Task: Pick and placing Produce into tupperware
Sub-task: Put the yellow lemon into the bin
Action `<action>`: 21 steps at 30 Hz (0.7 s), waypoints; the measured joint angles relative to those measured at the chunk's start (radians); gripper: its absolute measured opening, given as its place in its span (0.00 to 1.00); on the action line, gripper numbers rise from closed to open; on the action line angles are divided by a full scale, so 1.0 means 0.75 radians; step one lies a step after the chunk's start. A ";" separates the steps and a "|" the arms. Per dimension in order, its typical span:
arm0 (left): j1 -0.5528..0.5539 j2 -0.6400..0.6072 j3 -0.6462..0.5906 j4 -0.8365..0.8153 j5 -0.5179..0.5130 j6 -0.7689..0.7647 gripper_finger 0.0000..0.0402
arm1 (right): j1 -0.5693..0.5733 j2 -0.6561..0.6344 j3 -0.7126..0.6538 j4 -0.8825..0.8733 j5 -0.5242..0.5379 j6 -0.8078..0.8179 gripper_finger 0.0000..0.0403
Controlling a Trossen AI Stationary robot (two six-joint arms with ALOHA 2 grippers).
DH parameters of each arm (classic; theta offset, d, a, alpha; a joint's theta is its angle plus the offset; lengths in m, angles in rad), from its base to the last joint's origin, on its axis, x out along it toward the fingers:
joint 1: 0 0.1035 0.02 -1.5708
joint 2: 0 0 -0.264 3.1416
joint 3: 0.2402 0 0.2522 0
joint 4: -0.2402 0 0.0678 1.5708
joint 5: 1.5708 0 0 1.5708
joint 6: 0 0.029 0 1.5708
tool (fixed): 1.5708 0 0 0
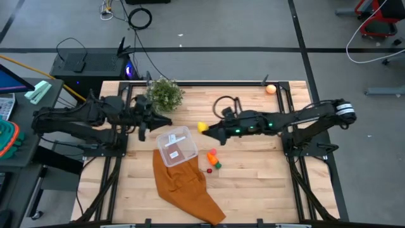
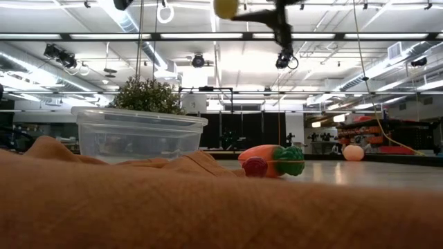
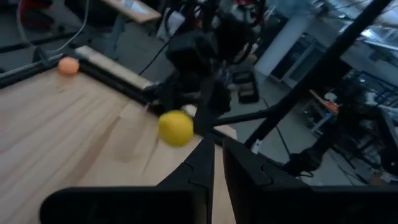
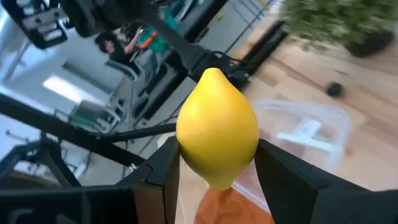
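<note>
My right gripper [image 1: 209,129] reaches in from the table's right and is shut on the yellow lemon [image 1: 202,126], held high over the table just right of the clear tupperware [image 1: 175,146]. In the low view the lemon [image 2: 225,7] is at the top edge. The tupperware sits on the far end of a rust-orange cloth [image 1: 188,188]. A carrot with a green tip [image 1: 214,158] and a small red piece [image 1: 209,170] lie on the wood beside it. An orange ball [image 1: 271,89] rests near the far right corner. My left gripper [image 1: 166,120] is shut and hovers between the plant and the tupperware. My right gripper pinches the lemon's middle [image 4: 217,134] between its two fingers [image 4: 160,171], one on each side. The fingers come roughly level from the table's right. The lemon is lifted clear of the table, one pointed end standing up out of the fingers.
A bushy potted plant [image 1: 165,94] stands at the far edge, close to my left gripper. The cloth runs from the tupperware to the near edge. Bare wood lies to the right of the carrot and under the right arm.
</note>
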 joint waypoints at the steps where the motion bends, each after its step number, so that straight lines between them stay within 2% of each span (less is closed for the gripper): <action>1: -0.004 -0.020 0.000 0.001 0.000 0.021 0.09 | 0.000 0.039 0.057 -0.023 -0.016 -0.030 0.36; 7: -0.007 -0.156 0.000 -0.002 -0.016 0.111 0.07 | -0.010 0.285 0.449 -0.321 -0.034 -0.258 0.36; 10: -0.007 -0.230 0.000 -0.012 -0.015 0.145 0.07 | -0.032 0.401 0.619 -0.438 -0.037 -0.304 0.36; 21: -0.007 -0.464 0.000 -0.117 0.014 0.166 0.09 | -0.102 0.759 1.034 -0.539 -0.154 -0.281 0.36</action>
